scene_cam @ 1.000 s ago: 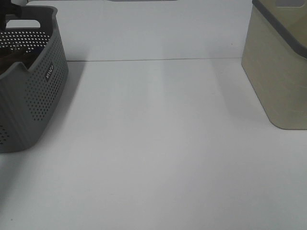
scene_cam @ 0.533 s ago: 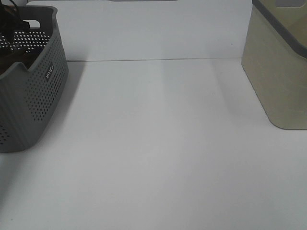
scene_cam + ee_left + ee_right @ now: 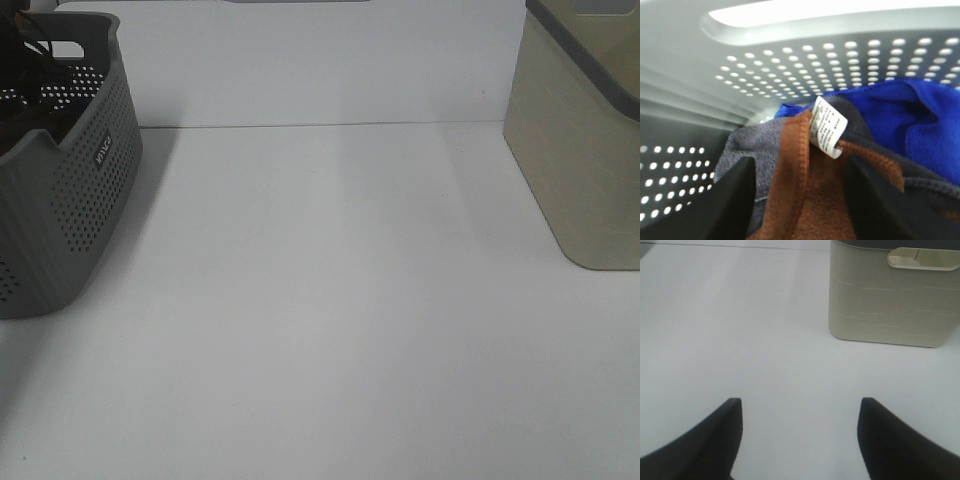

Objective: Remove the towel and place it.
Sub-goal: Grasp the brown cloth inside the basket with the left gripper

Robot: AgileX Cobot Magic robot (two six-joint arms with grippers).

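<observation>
We see left gripper down inside grey basket, jaws spread, straddling brown towel. Towel lies in basket beside blue cloth, white tag sticking up. Right gripper spread wide over white table, near beige bin.

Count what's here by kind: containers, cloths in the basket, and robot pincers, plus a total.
Containers: 2 (grey perforated basket, beige bin)
Cloths: 3 (brown towel, blue cloth, grey cloth)
Pincers: 2 (left pincer, right pincer)
Total: 7
</observation>
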